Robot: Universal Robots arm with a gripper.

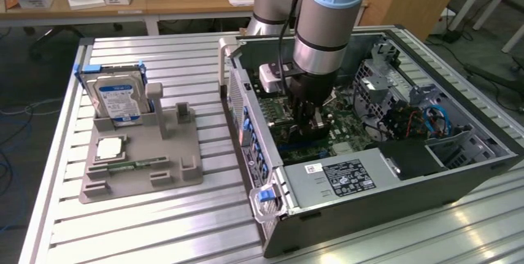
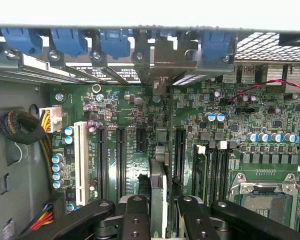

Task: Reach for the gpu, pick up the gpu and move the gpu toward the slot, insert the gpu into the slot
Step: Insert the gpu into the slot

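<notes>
The open computer case (image 1: pixel 385 172) lies on the worktop (image 1: pixel 164 227), motherboard (image 2: pixel 140 125) exposed. The pincer (image 2: pixel 159 210) clamps the gpu (image 2: pixel 159 170) edge-on, bracket toward the rear wall, aligned over an expansion slot (image 2: pixel 180 150).

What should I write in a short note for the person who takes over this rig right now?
Gripper: shut on the gpu, inside the open computer case.
Gpu: held on edge between the fingers, over the motherboard, in line with the long black slots; its metal bracket reaches the rear wall of the case.
Done: gpu picked up and carried to the slot area.
Left: full seating cannot be confirmed from these views.
Hard drive stands in the grey holder on the table.
</notes>
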